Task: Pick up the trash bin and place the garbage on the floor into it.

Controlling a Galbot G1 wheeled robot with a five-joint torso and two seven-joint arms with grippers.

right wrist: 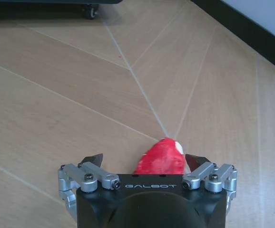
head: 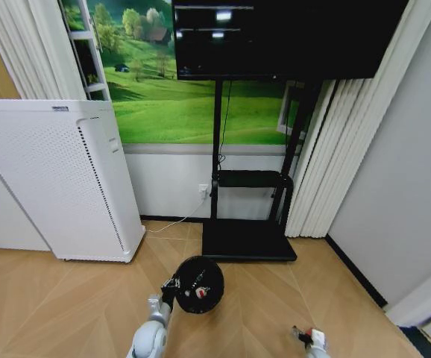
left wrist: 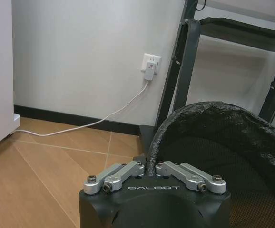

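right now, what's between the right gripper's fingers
A red-and-white wrapper piece lies between the open fingers of the right gripper, over bare wood floor, as the right wrist view shows. Whether the pads touch it is unclear.

White perforated appliance [head: 59, 179] stands on wood floor [head: 51, 306], left, against the wall. Black screen [head: 282, 37] on a black stand [head: 249, 239], its base flat on the floor. Green meadow mural [head: 171, 112] behind. White curtains [head: 335, 164] hang at right. White plug [left wrist: 149, 71] in wall socket [left wrist: 152, 61], white cable [left wrist: 80, 126] trailing along the dark skirting.
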